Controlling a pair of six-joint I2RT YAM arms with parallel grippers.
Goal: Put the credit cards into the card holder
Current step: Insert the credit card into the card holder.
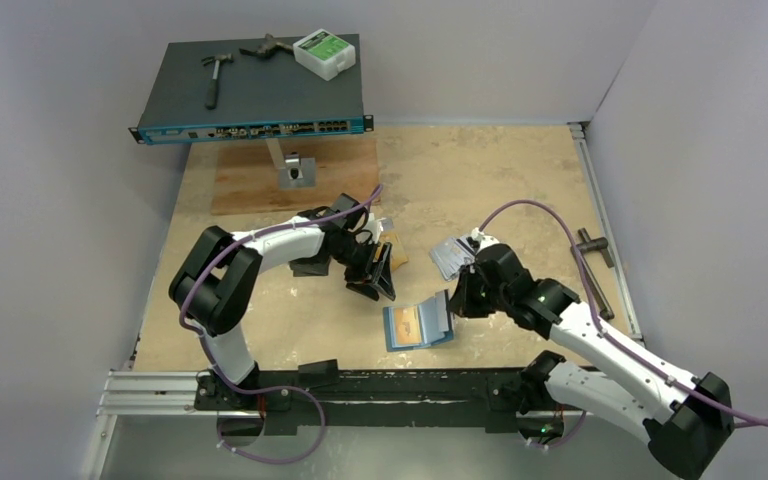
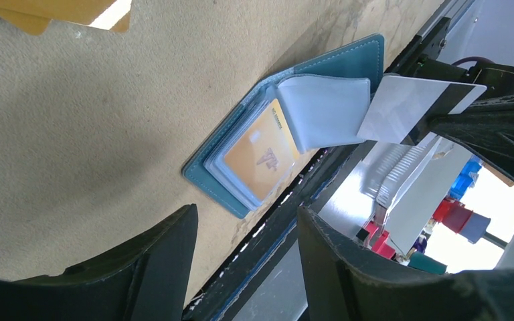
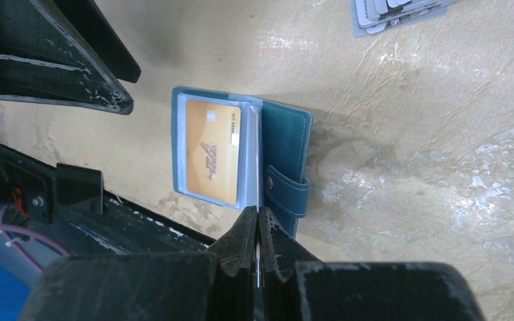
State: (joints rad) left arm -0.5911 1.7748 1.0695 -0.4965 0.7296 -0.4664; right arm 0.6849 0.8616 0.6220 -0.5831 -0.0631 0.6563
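Observation:
The teal card holder (image 1: 418, 324) lies open near the table's front edge, with an orange credit card (image 3: 211, 157) in its clear left pocket. My right gripper (image 3: 259, 215) is shut on a silver-grey credit card (image 2: 408, 107) with a dark stripe. It holds the card edge-on at the outer edge of a raised clear sleeve (image 2: 324, 110). My left gripper (image 2: 247, 214) hangs open and empty just left of the holder (image 2: 348, 63). More orange cards (image 1: 394, 250) and a stack of silver cards (image 1: 450, 256) lie on the table behind.
A network switch (image 1: 250, 95) at the back carries a hammer (image 1: 217, 75) and a white box (image 1: 325, 52). A wooden board (image 1: 260, 180) lies below it. A metal T-tool (image 1: 592, 250) rests at the right edge. The black rail (image 1: 360, 385) runs just in front of the holder.

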